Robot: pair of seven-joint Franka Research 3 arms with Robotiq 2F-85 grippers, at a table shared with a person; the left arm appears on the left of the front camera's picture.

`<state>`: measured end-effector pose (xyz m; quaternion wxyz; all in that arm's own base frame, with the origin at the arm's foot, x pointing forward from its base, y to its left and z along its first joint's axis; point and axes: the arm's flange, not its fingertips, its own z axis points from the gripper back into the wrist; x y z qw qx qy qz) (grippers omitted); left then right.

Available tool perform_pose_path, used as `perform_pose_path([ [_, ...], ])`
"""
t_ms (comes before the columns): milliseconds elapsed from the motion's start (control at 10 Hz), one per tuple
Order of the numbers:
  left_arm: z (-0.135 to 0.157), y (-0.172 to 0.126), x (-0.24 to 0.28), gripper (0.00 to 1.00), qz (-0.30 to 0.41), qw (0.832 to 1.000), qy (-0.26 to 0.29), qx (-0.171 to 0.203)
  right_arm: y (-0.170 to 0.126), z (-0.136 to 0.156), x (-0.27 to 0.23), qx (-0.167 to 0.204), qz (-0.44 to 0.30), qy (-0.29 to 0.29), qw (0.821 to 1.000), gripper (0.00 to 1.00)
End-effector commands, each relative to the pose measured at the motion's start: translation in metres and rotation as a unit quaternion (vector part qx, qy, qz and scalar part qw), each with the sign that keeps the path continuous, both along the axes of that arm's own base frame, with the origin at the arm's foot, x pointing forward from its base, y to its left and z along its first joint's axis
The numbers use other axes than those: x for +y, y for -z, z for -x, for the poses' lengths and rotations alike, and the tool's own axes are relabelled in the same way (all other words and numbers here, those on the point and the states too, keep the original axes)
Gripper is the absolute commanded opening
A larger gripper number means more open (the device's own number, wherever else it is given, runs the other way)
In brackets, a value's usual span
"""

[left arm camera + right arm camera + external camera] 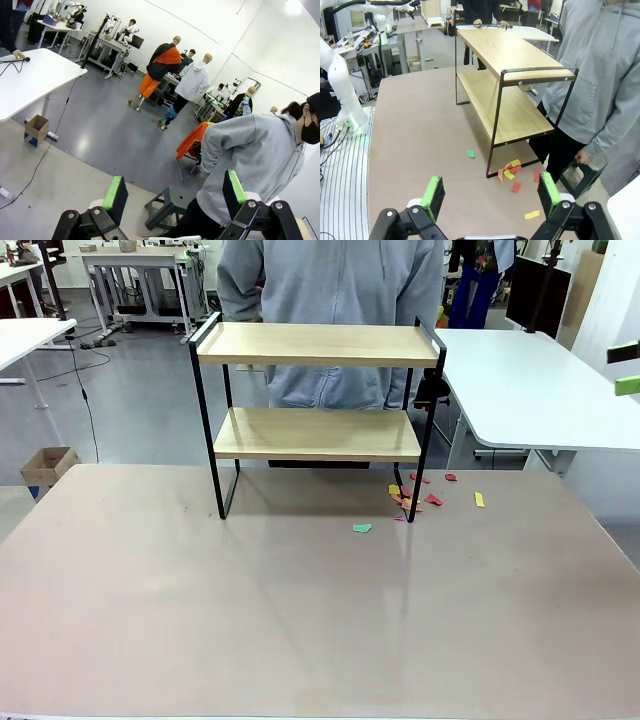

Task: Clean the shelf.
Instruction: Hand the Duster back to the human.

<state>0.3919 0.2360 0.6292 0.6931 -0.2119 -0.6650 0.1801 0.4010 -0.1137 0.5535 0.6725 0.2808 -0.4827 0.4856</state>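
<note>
Across the tan bench (300, 620), the shelf (318, 405) is set at the far edge before a person (335, 310), both boards seemingly bare, with paper scraps (512, 172) scattered by its right foot. Both the left end effector (174, 192) and right end effector (490, 192) are spread and hold nothing. Scraps could be pushed off the bench edge, or the light shelf tipped, if a sweep is made carelessly.

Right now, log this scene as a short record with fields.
shelf: two-tier rack standing on the far half of the table, both boards bare
scraps: coloured paper bits on the table by the rack's right legs; one green bit apart
person: standing behind the rack
left gripper: jaws open, holding nothing
right gripper: jaws open, holding nothing
</note>
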Motion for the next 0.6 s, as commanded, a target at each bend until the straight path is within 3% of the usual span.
perform_pose_path([
  [0, 0.0031, 0.0007, -0.0002, 1.00, -0.002, 1.000, 0.000, 0.000, -0.0028, 0.0002, 0.0006, 0.001, -0.007, 0.000, 1.000, 1.00],
  [500, 0.0031, 0.0007, -0.0002, 1.00, -0.002, 1.000, 0.000, 0.000, -0.0028, 0.0002, 0.0006, 0.001, -0.007, 0.000, 1.000, 1.00],
])
